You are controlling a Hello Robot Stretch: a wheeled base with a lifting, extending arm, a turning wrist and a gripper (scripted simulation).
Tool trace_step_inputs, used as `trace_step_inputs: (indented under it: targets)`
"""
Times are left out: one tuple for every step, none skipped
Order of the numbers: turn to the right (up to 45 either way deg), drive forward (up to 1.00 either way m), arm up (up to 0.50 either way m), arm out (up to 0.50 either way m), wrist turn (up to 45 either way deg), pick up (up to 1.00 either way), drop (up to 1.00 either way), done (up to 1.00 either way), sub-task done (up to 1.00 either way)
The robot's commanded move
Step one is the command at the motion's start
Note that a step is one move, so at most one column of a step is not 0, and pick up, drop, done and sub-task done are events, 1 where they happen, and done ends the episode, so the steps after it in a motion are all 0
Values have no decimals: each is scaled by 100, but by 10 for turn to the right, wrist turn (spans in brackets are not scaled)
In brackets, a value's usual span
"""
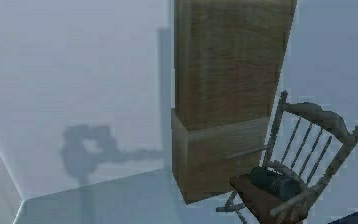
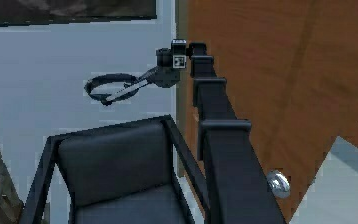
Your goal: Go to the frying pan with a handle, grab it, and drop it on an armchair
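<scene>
Clerk: Seating, counted?

Keeper: One armchair [image 2: 112, 165], black frame and dark padded seat. It serves as the reference for every place below.

Clerk: Task item?

Keeper: One frying pan [image 2: 112, 92], dark and round, with a single long handle. It hangs above the armchair's back, clear of the cushion and against the pale wall.

Clerk: What carries it?

Keeper: One gripper [image 2: 152, 76], up and to the right of the armchair's back. It holds the frying pan by the handle end. I cannot tell whether its fingers are spread or pressed together.

Clerk: Attached parts?

Keeper: One arm [image 2: 222, 130], a dark square bar running up along the armchair's right side. Two white squares [image 2: 177, 52] with black marks sit at the arm's far end, above the armchair's right rear corner.

Clerk: Fixtures?

Keeper: One wooden door [image 2: 287, 80], to the right of the armchair and beyond the arm. One round metal knob [image 2: 277, 182] is on it, level with the armchair's seat.

Clerk: Forward view?

Keeper: One spindle-back wooden chair [image 1: 322, 117], one dark object [image 1: 277, 183] on its seat and one tall wooden cabinet [image 1: 232, 90]. I cannot tell where these three lie relative to the armchair.
</scene>
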Motion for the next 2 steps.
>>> trace_step_inputs:
  targets:
    - [0,0,-48,0,0,0,0,0,0]
    - [0,0,-50,0,0,0,0,0,0]
